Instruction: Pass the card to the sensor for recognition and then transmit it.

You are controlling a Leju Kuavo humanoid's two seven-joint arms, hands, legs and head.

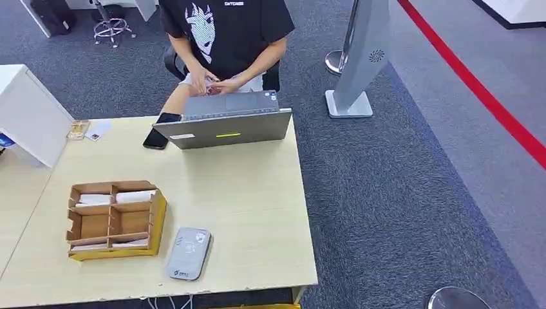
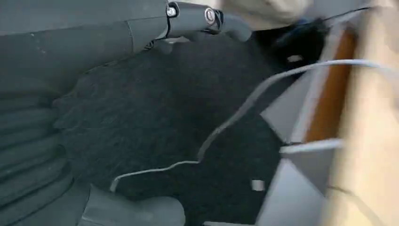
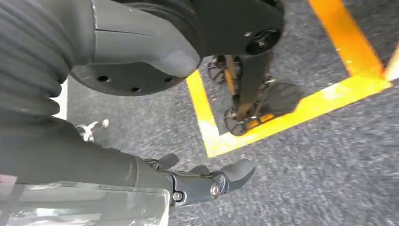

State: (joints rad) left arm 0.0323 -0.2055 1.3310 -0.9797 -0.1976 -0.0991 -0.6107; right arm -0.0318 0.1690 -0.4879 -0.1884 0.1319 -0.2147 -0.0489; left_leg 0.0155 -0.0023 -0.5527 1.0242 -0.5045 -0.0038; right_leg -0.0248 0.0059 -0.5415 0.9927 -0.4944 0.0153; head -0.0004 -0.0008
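Cards (image 1: 94,199) in tray (image 1: 160,215), apart from fingers (image 3: 235,172)

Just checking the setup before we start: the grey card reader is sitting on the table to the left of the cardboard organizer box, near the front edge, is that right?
Not quite. In the head view the grey card reader sits to the right of the cardboard organizer box, not the left. The rest holds: it lies on the table near the front edge.
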